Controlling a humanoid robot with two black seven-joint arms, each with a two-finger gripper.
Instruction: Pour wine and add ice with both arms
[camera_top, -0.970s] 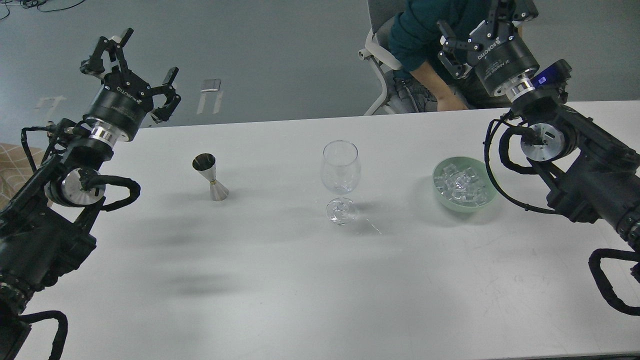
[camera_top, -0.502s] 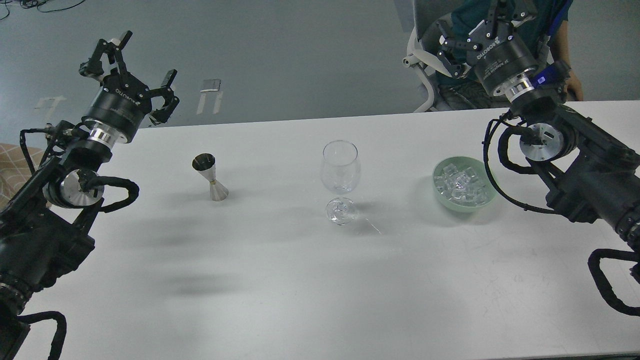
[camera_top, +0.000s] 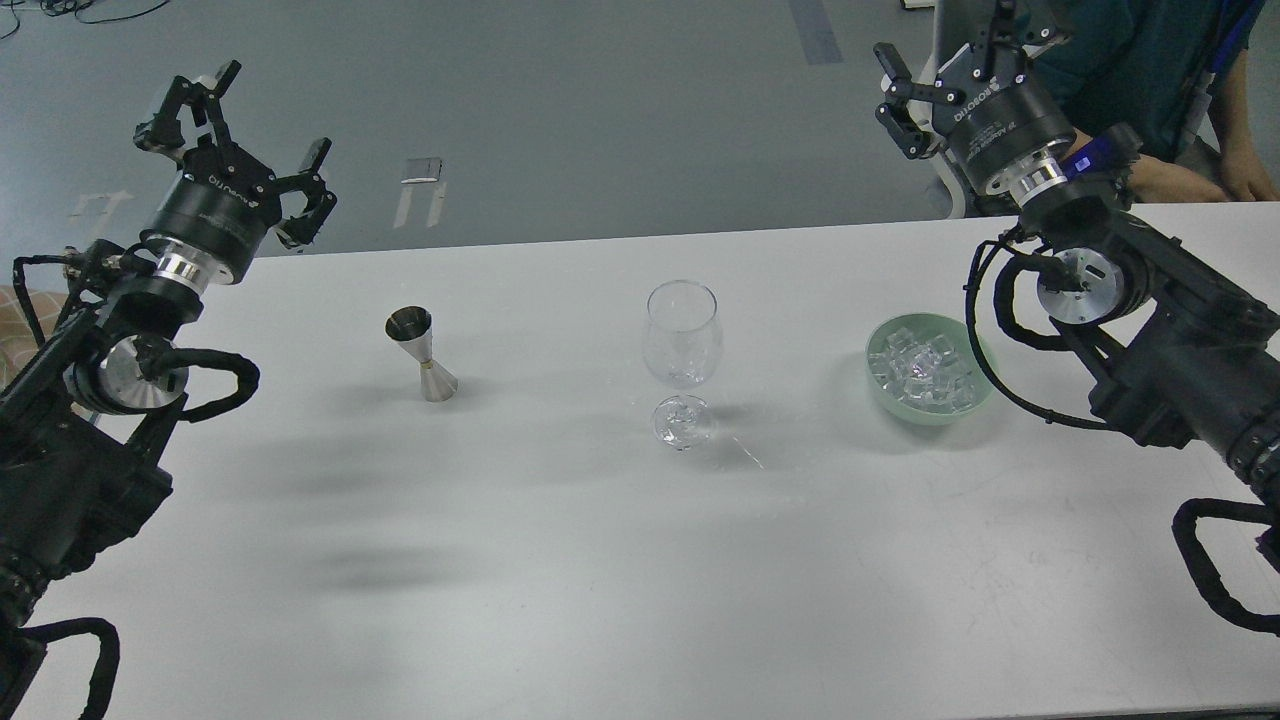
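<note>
An empty clear wine glass (camera_top: 681, 345) stands upright at the middle of the white table (camera_top: 600, 560). A steel jigger (camera_top: 421, 353) stands to its left. A pale green bowl (camera_top: 975, 395) to the right holds a heap of clear ice (camera_top: 922, 372) cubes. My left gripper (camera_top: 228, 115) is open and empty, raised beyond the table's far left edge, well left of the jigger. My right gripper (camera_top: 960, 45) is open and empty, raised beyond the far edge, above and behind the bowl.
A person in a dark teal top (camera_top: 1150, 60) sits in a chair behind the table's far right edge, close behind my right gripper, one hand (camera_top: 1240, 175) near the table edge. Grey floor lies beyond the table.
</note>
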